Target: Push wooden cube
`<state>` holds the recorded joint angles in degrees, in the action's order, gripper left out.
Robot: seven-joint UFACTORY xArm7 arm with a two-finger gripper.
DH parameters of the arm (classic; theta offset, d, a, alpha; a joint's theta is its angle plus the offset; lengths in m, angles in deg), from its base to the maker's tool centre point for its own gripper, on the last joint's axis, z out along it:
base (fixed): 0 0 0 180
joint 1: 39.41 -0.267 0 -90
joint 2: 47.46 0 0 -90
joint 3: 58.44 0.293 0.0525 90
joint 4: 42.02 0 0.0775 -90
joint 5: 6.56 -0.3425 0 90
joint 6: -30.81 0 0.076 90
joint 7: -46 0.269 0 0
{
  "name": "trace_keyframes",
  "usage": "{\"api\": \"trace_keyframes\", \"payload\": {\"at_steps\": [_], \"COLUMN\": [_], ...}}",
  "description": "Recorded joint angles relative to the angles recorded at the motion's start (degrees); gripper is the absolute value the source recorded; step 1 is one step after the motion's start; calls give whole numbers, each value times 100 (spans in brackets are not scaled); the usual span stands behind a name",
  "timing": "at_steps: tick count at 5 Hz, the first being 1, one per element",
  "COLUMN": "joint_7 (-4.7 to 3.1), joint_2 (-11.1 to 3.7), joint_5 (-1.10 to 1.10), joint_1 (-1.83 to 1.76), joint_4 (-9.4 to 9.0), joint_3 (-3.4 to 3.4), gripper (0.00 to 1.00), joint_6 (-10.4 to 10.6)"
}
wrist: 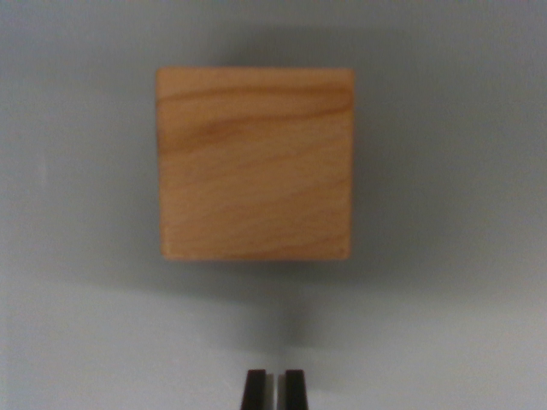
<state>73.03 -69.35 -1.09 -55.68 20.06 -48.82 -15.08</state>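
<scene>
A plain grey surface (77, 342) fills the view. 1 wooden cube (255, 164) sits centred, apart from the gripper (274, 389) below, whose 2 fingertips are nearly closed on nothing.

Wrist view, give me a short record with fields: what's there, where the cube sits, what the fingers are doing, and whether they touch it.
object: wooden cube, light grain, one face toward the camera
surface: plain grey surface
cube position: centre of the wrist view, upper half
gripper: at the bottom edge, just below the cube
fingers: two dark tips close together, a narrow gap between them, nothing held
contact: none, bare surface shows between tips and cube
image quality: slightly blurred
</scene>
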Motion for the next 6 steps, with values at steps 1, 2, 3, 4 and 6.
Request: {"api": "trace_keyframes", "payload": {"at_steps": [1,2,3,4,6], "joint_7": [36,36,45,45,45], "joint_2": [-29,-29,-36,-36,-36], "joint_5": [8,8,10,10,10], "joint_1": [-20,-20,-24,-24,-24], "joint_4": [-35,-35,-44,-44,-44], "joint_3": [15,15,18,18,18], "gripper": [0,0,0,0,0], "joint_6": [56,56,69,69,69]}}
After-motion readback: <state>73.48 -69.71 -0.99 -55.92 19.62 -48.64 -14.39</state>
